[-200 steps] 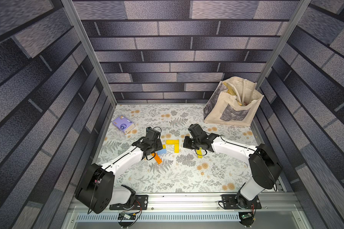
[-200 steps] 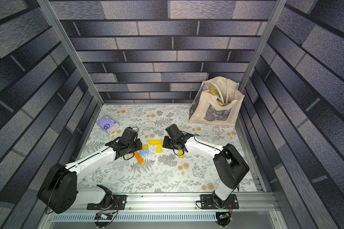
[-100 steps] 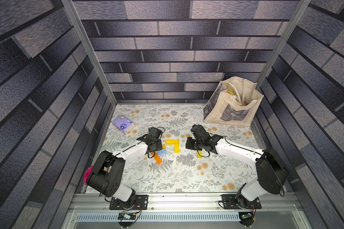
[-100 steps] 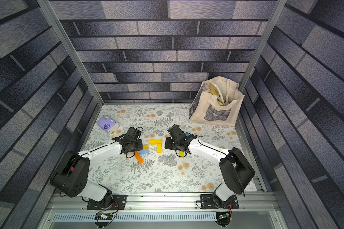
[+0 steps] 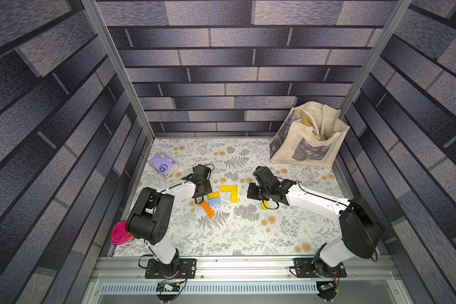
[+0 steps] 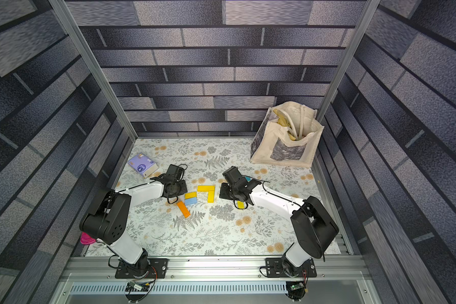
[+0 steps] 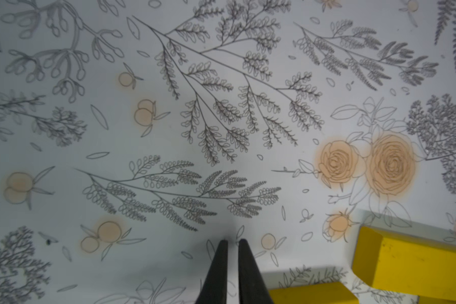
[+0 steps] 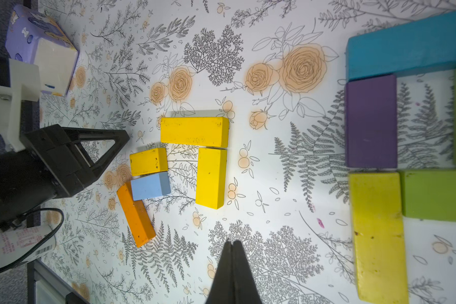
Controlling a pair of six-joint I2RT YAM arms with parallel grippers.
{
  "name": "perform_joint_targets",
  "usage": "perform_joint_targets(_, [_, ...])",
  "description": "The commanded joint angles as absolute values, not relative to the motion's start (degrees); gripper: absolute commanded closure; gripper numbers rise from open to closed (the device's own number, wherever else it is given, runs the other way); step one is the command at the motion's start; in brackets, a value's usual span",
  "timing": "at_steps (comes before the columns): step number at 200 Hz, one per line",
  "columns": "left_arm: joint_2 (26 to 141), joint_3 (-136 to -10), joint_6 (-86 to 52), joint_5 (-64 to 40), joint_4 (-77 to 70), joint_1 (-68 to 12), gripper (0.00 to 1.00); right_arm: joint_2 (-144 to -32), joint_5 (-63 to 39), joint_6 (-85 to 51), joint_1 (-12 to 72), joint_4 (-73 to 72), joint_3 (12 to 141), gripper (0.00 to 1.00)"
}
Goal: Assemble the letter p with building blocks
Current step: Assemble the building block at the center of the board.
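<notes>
Two long yellow building blocks (image 5: 228, 188) (image 8: 211, 177) lie in a right-angle corner at mid-table. Beside them sit a short yellow block (image 8: 148, 161), a light blue block (image 8: 150, 185) and an orange block (image 8: 135, 214), all touching. My left gripper (image 7: 232, 240) hangs shut and holds nothing, just left of that cluster (image 5: 213, 198). My right gripper (image 8: 232, 242) is shut and empty, right of the corner. Teal (image 8: 406, 44), purple (image 8: 371, 121), lime green (image 8: 436, 194) and long yellow (image 8: 378, 237) blocks lie grouped under the right arm, mostly hidden in both top views.
A purple tissue packet (image 5: 163, 165) lies at the back left. A cream tote bag (image 5: 308, 139) stands in the back right corner. A pink lidded container (image 5: 119, 233) sits at the left edge behind the left arm's base.
My left gripper's jaws have closed from partly open, with nothing in them. The left arm's elbow has risen and drawn back. The blocks have not moved.
</notes>
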State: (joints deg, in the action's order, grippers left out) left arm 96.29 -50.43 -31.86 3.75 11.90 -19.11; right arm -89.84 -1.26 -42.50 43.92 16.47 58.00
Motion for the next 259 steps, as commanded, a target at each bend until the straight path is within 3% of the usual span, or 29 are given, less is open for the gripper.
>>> perform_joint_targets(1, [97.7, -51.1, -30.5, -0.1, 9.8, -19.1, 0.92, -89.6, 0.0, -41.8, 44.3, 17.8, 57.6, 1.00])
perform_joint_targets(58, [95.1, -46.3, -31.9, -3.6, 8.3, -19.5, 1.00, -90.3, 0.0, -41.6, 44.3, 18.4, 57.9, 1.00])
perform_joint_targets(168, [84.3, -38.7, -32.7, -6.3, 10.7, -22.4, 1.00, -92.9, -1.9, -41.9, 44.3, 16.9, 58.0, 1.00])
perform_joint_targets(259, [88.7, -40.8, -33.2, -8.7, 7.9, -23.1, 1.00, -92.6, -1.6, -41.9, 44.3, 17.1, 57.2, 1.00])
